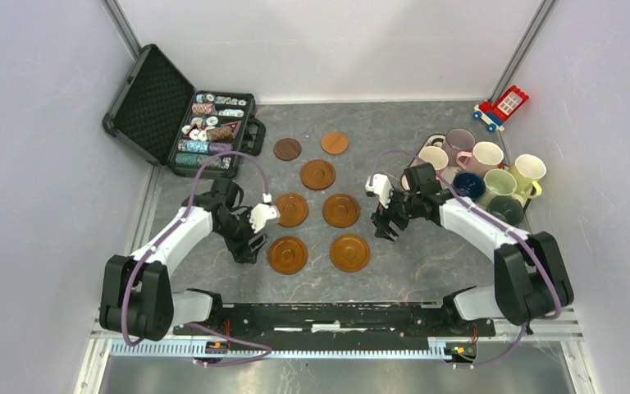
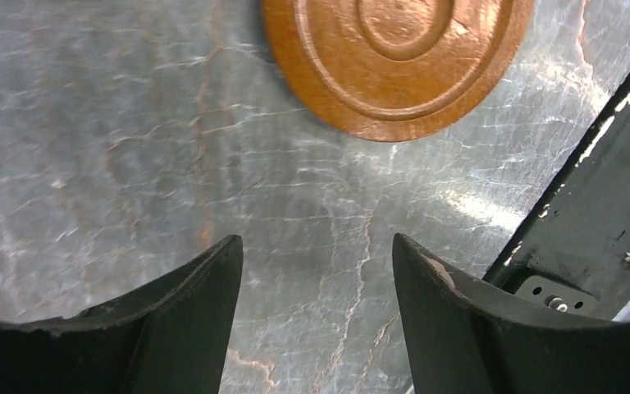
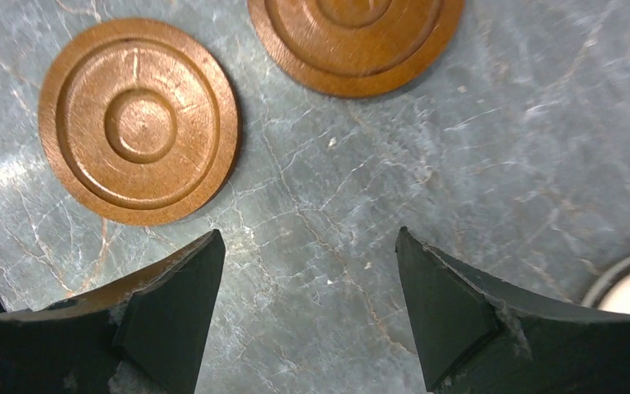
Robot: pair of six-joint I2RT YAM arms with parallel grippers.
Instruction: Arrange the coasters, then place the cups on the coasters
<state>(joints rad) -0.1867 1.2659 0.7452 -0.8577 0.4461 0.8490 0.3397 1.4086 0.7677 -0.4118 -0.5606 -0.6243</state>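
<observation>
Seven round brown coasters lie in the middle of the table: a dark one (image 1: 287, 148), an orange-brown one (image 1: 335, 143), one below them (image 1: 317, 174), and two pairs (image 1: 290, 209) (image 1: 341, 210) (image 1: 287, 254) (image 1: 350, 253). Several cups stand bunched at the right, among them a pink cup (image 1: 486, 156), a navy cup (image 1: 468, 185) and a cream-yellow cup (image 1: 529, 171). My left gripper (image 1: 250, 245) (image 2: 316, 242) hangs open over bare table left of the front-left coaster (image 2: 398, 57). My right gripper (image 1: 385, 226) (image 3: 308, 234) is open over bare table between the coasters (image 3: 139, 119) and the cups.
An open black case (image 1: 143, 98) filled with poker chips sits at the back left. A red, white and blue toy block car (image 1: 502, 107) stands at the back right. The black base rail (image 1: 336, 316) (image 2: 607, 205) runs along the near edge. White walls enclose the table.
</observation>
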